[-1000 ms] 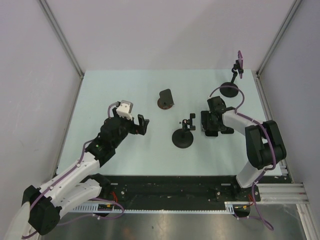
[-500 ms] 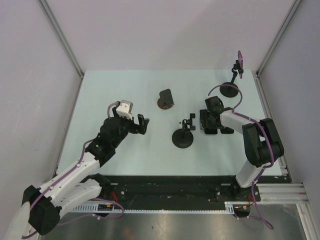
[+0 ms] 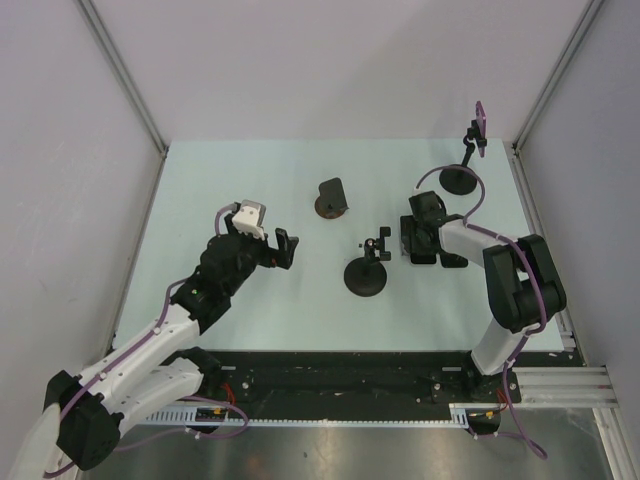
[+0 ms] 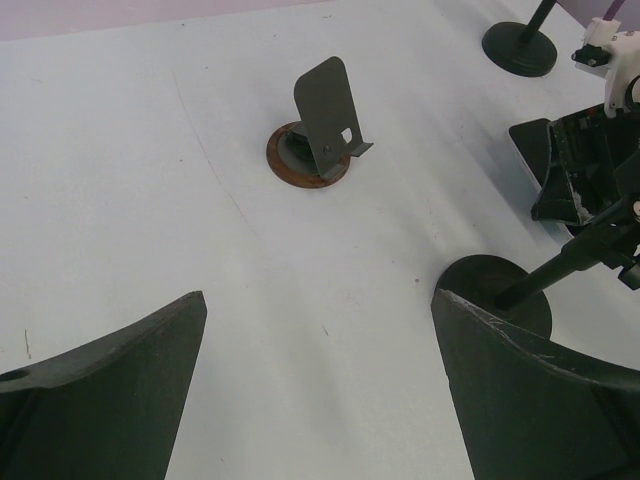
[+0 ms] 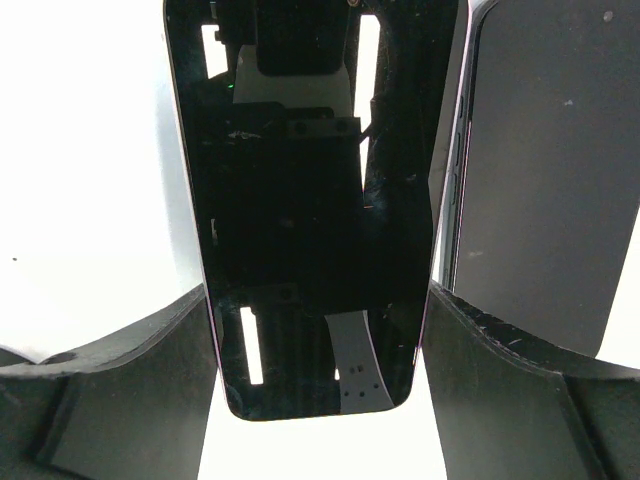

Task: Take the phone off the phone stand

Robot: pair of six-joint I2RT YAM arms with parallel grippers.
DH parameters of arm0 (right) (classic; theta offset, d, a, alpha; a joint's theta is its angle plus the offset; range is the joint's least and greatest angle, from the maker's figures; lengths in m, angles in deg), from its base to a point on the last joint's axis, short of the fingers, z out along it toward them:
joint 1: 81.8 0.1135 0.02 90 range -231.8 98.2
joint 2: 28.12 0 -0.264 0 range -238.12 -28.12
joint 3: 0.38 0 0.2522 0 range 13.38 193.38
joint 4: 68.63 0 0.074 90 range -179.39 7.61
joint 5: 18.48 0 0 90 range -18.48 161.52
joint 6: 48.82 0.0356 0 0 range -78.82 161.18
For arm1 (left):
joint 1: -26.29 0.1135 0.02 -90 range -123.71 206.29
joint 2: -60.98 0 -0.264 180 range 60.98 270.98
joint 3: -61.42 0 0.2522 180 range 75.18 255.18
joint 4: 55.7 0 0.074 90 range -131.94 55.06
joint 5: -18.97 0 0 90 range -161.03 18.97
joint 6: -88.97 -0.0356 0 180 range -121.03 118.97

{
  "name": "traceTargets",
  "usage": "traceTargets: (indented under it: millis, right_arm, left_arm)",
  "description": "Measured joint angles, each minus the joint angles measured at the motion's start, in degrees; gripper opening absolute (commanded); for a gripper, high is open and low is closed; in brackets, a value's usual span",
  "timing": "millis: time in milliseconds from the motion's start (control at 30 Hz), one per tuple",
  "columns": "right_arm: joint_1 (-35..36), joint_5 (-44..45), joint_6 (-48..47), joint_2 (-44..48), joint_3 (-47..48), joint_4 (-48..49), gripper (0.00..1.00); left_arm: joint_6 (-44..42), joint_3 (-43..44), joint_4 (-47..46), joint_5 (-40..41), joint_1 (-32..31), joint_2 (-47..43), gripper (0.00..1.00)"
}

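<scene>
Phone is sitting low at the worktop, at 4 o'clock from the bare phone stand and well apart, the right gripper pinching its long edges and the left gripper hanging wide open, empty; removal is seemingly finishing, next calling for release and a straight lift.

**Setting: enclosed robot test cell, lab bench**

You are working in a lab cell, not a home or a shop. Evidence:
- A pale bare table is boxed in by plain grey panels on aluminium posts at 9, 12 and 3 o'clock.
- A slotted metal rail and a black cable track run along the 6 o'clock edge.
- The left arm and right arm are bolted there, with purple cables running exposed.
</scene>
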Motion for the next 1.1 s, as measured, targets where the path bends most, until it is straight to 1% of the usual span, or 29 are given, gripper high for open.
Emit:
traceTargets:
  millis: [100, 167, 300, 433, 600, 833, 1100]
  right_arm:
    - [0.22, 0.44, -0.07, 0.0, 0.02, 0.02, 0.7]
    - [0.39, 0.81, -0.07, 0.0, 0.04, 0.02, 0.74]
    - [0.96, 1.77, -0.07, 0.0, 0.04, -0.02, 0.76]
    - [1.42, 2.51, -0.04, 0.0, 0.07, -0.02, 0.82]
    - [1.57, 3.08, -0.04, 0.0, 0.15, -0.31, 0.82]
    - [1.62, 3.19, -0.07, 0.0, 0.17, -0.5, 0.78]
    - [1.05, 4.2, -0.07, 0.04, 0.26, -1.18, 0.78]
  left_arm:
    - [0.0, 0.0, -0.02, 0.0, 0.0, -0.02, 1.0]
    - [0.0, 0.0, 0.0, 0.0, 0.0, -0.02, 1.0]
    - [0.0, 0.0, -0.02, -0.02, 0.0, -0.02, 1.0]
    - [0.0, 0.0, -0.04, -0.04, 0.0, -0.02, 1.0]
    - [0.0, 0.0, -0.07, -0.07, 0.0, -0.04, 1.0]
    - [0.0, 0.0, -0.42, -0.07, 0.0, -0.13, 1.0]
    - [0.04, 0.0, -0.57, -0.09, 0.0, -0.26, 1.0]
